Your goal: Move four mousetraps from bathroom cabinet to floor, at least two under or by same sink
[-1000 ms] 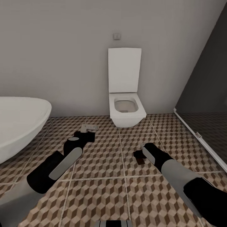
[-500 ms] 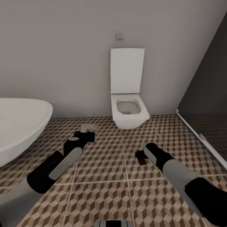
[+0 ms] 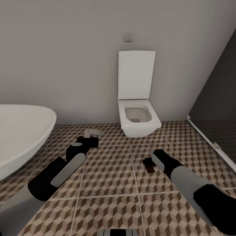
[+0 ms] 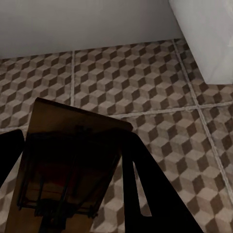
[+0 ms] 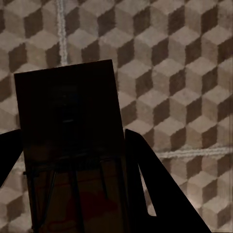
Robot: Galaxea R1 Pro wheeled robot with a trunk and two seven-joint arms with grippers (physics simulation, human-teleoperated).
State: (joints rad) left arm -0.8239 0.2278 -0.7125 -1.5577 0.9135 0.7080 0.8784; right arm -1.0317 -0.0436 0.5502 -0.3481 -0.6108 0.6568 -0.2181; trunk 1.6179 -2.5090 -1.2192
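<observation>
Mousetraps (image 4: 73,160) (image 5: 73,160) half-shadowed between fingers (image 4: 145,194)

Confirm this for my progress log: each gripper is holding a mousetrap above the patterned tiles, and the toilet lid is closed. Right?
Not quite: the head view shows the toilet lid standing open. The left gripper and right gripper do each hold a mousetrap above the patterned tiles.
</observation>
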